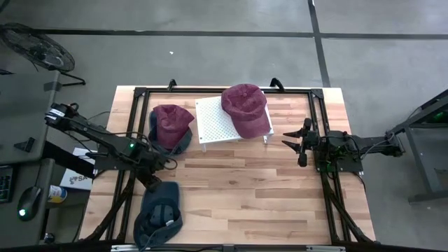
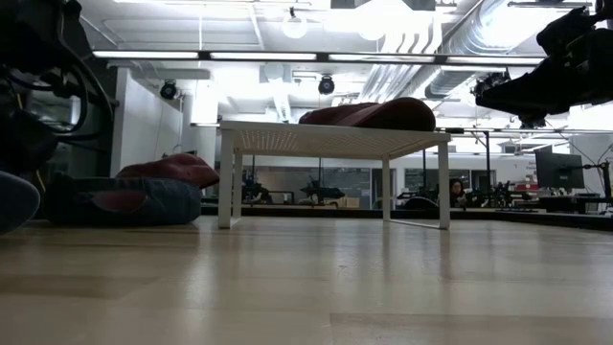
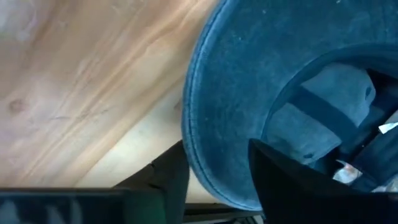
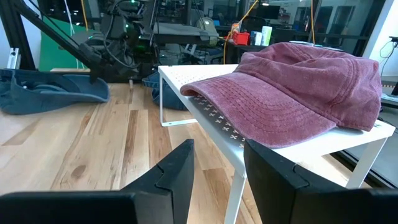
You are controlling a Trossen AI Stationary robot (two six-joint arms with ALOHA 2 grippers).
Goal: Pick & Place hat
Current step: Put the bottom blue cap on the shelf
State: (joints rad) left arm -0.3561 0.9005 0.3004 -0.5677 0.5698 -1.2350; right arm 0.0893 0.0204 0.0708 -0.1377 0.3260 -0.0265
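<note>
A blue cap (image 1: 159, 213) is at the table's near left, turned inside up, its lining and label showing in the left wrist view. My left gripper (image 1: 152, 185) (image 3: 216, 149) is at its brim and closing on it. A maroon cap (image 1: 246, 108) (image 4: 298, 87) lies crown up on a white perforated rack (image 1: 212, 120). Another maroon cap (image 1: 171, 119) rests on a second blue cap (image 1: 180, 143) left of the rack. My right gripper (image 1: 288, 138) (image 4: 217, 149) hovers open to the right of the rack, touching nothing. My left gripper is closing on the blue cap's brim (image 3: 208, 124), near the brim's front edge. The brim passes between the two fingers, one finger (image 3: 168, 180) outside it and the other (image 3: 292, 180) on the lining side. The crown trails toward the table's near edge. The cap is not lifted clear.
The rack stands on thin white legs (image 2: 228, 182) at the far middle of the table. A black frame rail (image 1: 318, 126) runs along the table's right side and another along the far edge. Bare wood (image 1: 245, 189) lies between the arms.
</note>
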